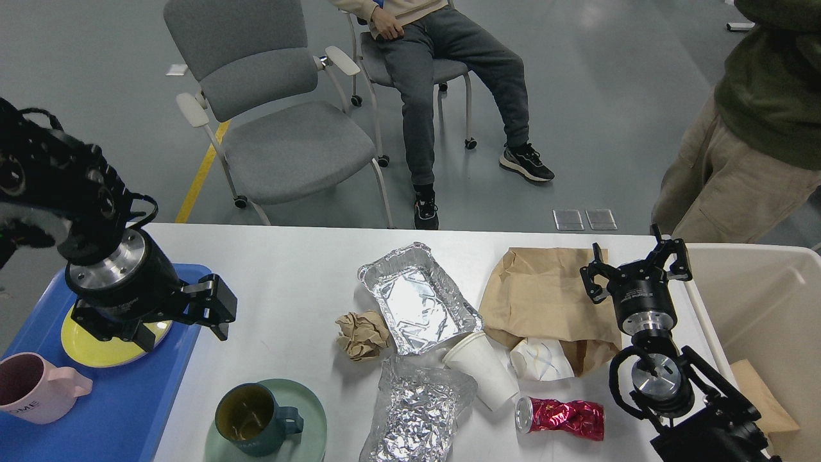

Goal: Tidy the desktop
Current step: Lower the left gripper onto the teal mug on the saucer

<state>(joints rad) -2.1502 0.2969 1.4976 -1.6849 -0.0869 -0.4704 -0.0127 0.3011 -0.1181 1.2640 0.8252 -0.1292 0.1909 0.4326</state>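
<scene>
yellow plate [86, 350]: mostly hidden under left arm | pink mug [35, 388]: cut by left edge | green plate [308, 430] and crumpled foil [414, 417]: cut by bottom edge | brown paper bag [545, 295]: near end covered by white cups [481, 369] | beige bin [763, 301]: cut by right edge

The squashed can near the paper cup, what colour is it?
Shiny red can, silver top; head view.
</scene>
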